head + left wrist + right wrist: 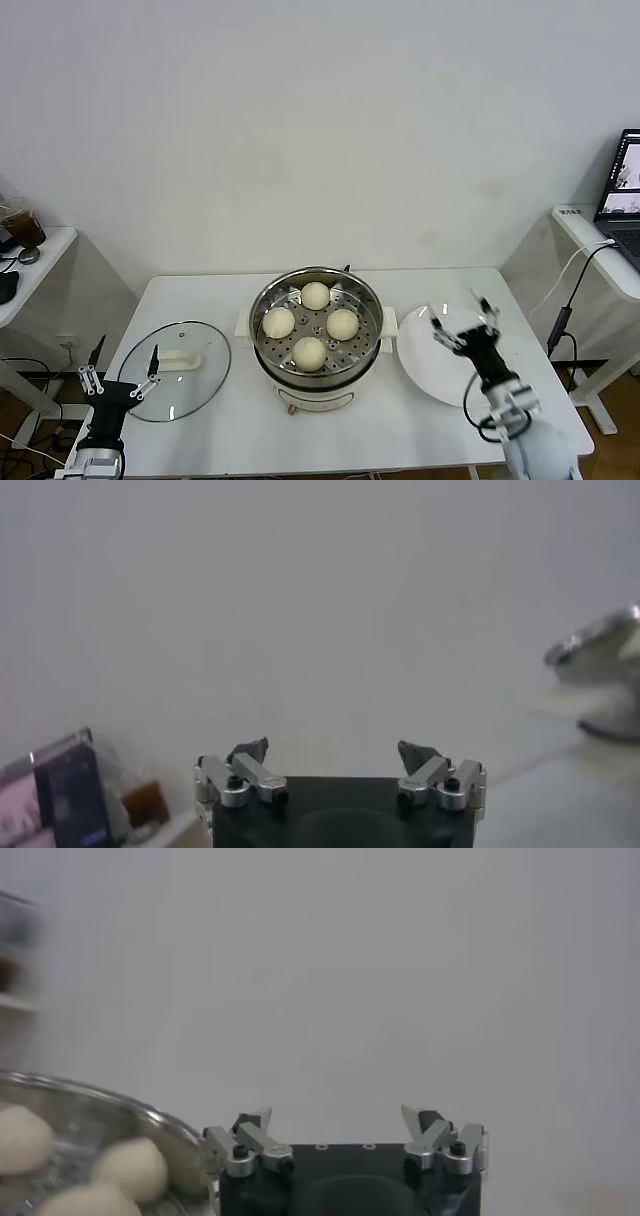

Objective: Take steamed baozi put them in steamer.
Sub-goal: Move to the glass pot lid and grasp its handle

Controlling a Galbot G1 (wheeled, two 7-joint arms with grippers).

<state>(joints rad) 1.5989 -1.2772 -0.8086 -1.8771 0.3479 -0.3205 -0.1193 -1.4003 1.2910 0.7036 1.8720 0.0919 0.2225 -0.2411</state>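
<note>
Several cream-white baozi lie on the perforated tray inside the shiny steel steamer (268,300) at the table's middle: one at the back (316,295), one left (279,322), one right (342,323), one in front (310,353). My right gripper (464,320) is open and empty, raised over the white plate (425,365) to the right of the steamer. My left gripper (120,372) is open and empty at the table's front left, over the glass lid. The right wrist view shows the steamer's rim (130,1104) with baozi (128,1166) inside.
A round glass lid (195,385) with a white handle lies flat on the table, left of the steamer. Side tables stand at the far left and far right, with a laptop (622,190) and cable on the right one.
</note>
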